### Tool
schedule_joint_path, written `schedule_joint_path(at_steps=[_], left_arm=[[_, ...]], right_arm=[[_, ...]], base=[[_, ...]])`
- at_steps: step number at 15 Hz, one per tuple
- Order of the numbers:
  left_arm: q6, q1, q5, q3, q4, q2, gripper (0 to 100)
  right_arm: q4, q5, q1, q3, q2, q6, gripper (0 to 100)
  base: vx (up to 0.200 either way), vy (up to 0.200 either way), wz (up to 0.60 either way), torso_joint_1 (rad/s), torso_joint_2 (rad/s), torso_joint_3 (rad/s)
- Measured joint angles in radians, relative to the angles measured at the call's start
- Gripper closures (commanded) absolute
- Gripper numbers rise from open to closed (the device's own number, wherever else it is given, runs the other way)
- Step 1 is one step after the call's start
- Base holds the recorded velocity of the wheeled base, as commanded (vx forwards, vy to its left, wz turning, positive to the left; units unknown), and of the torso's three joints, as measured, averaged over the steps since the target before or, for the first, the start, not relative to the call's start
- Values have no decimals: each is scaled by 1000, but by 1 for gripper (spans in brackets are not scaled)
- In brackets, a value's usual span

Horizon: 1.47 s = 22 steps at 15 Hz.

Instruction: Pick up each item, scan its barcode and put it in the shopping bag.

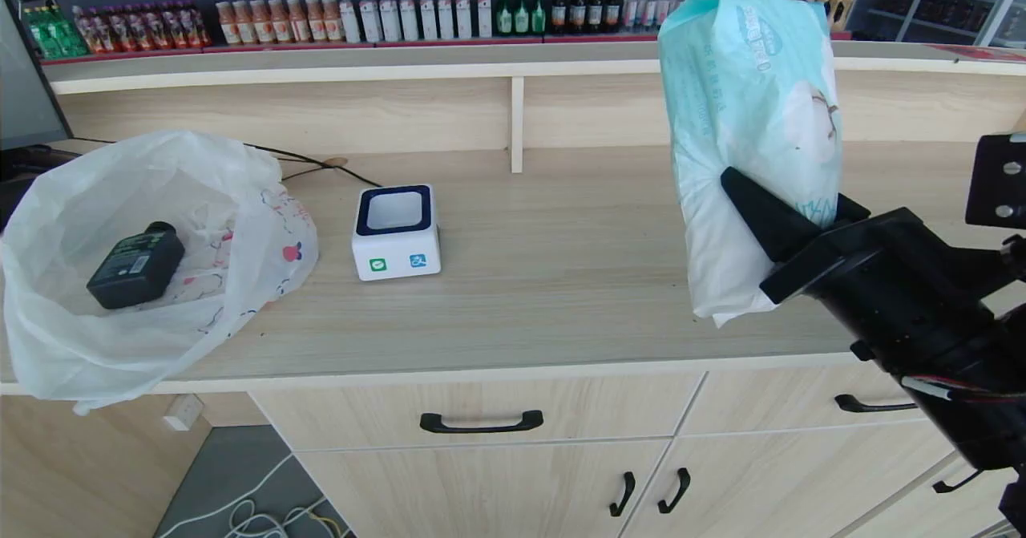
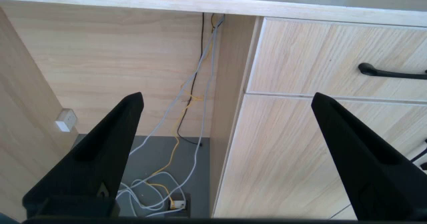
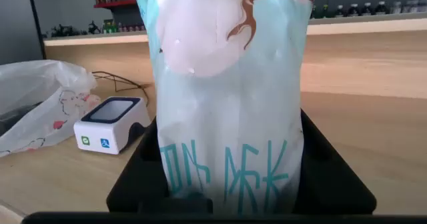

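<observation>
While it is clamped near its lower end by the right gripper [image 1: 761,201], a soft teal-and-white pack [image 1: 753,121] printed with a cotton boll is held upright in the air, its long axis roughly vertical. Most of it rises above the fingers, over the right part of the counter [image 1: 561,281]. It is well apart from the scanner [image 1: 396,232] and the shopping bag [image 1: 80,345] at the left front corner. The left gripper [image 2: 227,137] is spread wide below the counter's front edge.

The scanner [image 1: 396,233] bears a green and a blue square icon. Teal characters cross the soft pack [image 3: 227,117]; the label on the bottle [image 1: 136,265] is illegibly small.
</observation>
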Motion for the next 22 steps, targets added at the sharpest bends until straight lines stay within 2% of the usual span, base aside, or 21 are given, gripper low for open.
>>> schedule_joint_path(at_steps=[3, 7, 10, 22], left_arm=[[10, 0, 0, 0, 1, 0, 0], [5, -1, 0, 0, 0, 0, 0], [0, 1, 0, 0, 0, 0, 0], [-6, 1, 0, 0, 1, 0, 0]], right_arm=[[0, -6, 16, -32, -20, 0, 100], [0, -6, 18, -107, -14, -6, 100], [-1, -6, -18, -124, -11, -3, 100], [0, -4, -11, -142, 32, 1, 100]], base=[[0, 0, 0, 0, 0, 0], [0, 0, 0, 0, 0, 0], [0, 0, 0, 0, 0, 0], [0, 200, 0, 5, 5, 2]])
